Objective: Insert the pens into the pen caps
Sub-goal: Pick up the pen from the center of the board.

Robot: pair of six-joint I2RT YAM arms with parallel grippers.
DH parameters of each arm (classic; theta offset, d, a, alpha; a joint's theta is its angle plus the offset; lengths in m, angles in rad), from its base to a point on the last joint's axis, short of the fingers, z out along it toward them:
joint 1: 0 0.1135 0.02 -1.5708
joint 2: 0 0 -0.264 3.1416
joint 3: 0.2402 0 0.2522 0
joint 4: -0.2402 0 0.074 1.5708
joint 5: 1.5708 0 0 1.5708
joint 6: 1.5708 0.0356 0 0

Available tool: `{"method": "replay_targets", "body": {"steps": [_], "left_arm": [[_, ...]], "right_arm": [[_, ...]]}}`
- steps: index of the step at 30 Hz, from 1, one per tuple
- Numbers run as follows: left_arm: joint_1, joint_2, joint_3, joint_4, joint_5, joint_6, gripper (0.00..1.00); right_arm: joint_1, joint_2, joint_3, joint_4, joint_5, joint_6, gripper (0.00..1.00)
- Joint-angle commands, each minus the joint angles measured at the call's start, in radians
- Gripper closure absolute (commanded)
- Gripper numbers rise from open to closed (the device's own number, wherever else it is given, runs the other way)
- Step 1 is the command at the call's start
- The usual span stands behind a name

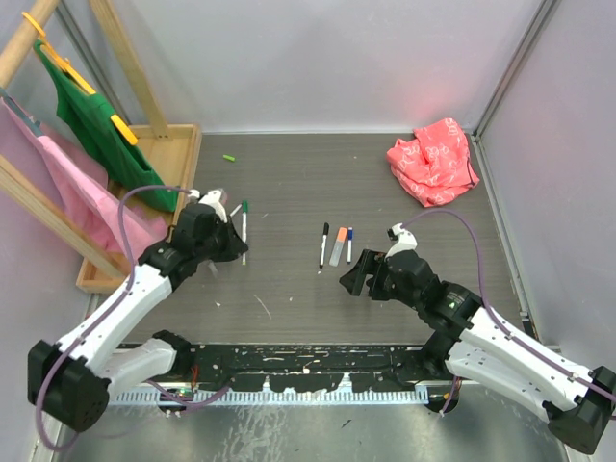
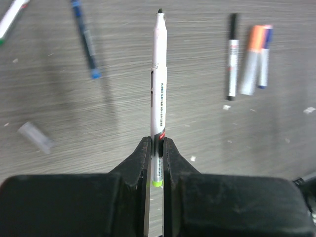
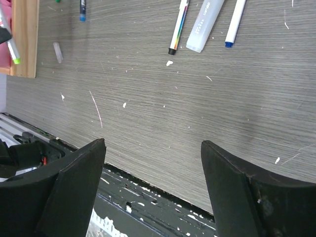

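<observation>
My left gripper (image 2: pixel 157 141) is shut on a white pen (image 2: pixel 159 74), holding it near its lime-green end; the dark tip points away from me above the table. In the top view this gripper (image 1: pixel 219 239) hovers at the left beside a white pen with a green end (image 1: pixel 243 227). A blue pen (image 2: pixel 85 39) lies ahead of it. A black-ended pen (image 1: pixel 324 243), an orange-ended one (image 1: pixel 338 246) and a blue-ended one (image 1: pixel 349 243) lie side by side mid-table. A small green pen cap (image 1: pixel 229 158) lies far back. A clear cap (image 2: pixel 34 136) lies near the left gripper. My right gripper (image 1: pixel 354 277) stands open and empty, just short of the three pens.
A wooden tray (image 1: pixel 179 144) sits at the back left under a rack with green and pink cloths (image 1: pixel 96 120). A crumpled red cloth (image 1: pixel 433 159) lies at the back right. The black rail (image 3: pixel 148 197) runs along the near table edge below the right gripper.
</observation>
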Motion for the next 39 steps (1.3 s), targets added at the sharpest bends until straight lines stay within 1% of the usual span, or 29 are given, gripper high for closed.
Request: {"method": "replay_targets", "body": {"steps": [1, 4, 8, 11, 15, 20, 25, 31, 33, 34, 39], "left_arm": [[-0.126, -0.108, 0.056, 0.036, 0.006, -0.010, 1.00], [-0.273, -0.141, 0.064, 0.051, -0.064, -0.047, 1.00], [-0.467, -0.151, 0.055, 0.135, -0.140, -0.090, 1.00], [-0.562, -0.121, 0.054, 0.195, -0.169, -0.112, 1.00], [-0.636, -0.051, 0.081, 0.255, -0.181, -0.128, 1.00], [-0.686, 0.043, 0.123, 0.311, -0.173, -0.129, 1.00], [-0.702, 0.093, 0.143, 0.364, -0.163, -0.139, 1.00], [-0.709, 0.137, 0.168, 0.398, -0.162, -0.145, 1.00], [-0.710, 0.147, 0.178, 0.409, -0.152, -0.145, 1.00], [-0.710, 0.154, 0.185, 0.410, -0.149, -0.144, 1.00], [-0.712, 0.163, 0.198, 0.410, -0.140, -0.139, 1.00]], "right_arm": [[-0.003, -0.010, 0.048, 0.092, 0.023, -0.009, 0.17], [-0.003, -0.008, 0.042, 0.151, 0.017, -0.004, 0.17], [-0.003, -0.026, 0.033, 0.271, -0.033, 0.022, 0.17], [-0.003, -0.053, 0.023, 0.345, -0.057, 0.035, 0.18], [-0.003, -0.082, 0.013, 0.381, -0.035, 0.071, 0.23], [-0.003, -0.084, 0.017, 0.389, -0.048, 0.096, 0.26], [-0.003, -0.081, -0.004, 0.405, -0.075, 0.140, 0.30], [-0.003, -0.053, -0.038, 0.465, -0.124, 0.164, 0.35], [-0.002, -0.030, -0.035, 0.468, -0.137, 0.163, 0.39], [-0.002, -0.018, -0.034, 0.471, -0.142, 0.162, 0.43], [-0.002, -0.003, -0.036, 0.497, -0.156, 0.164, 0.51]]}}
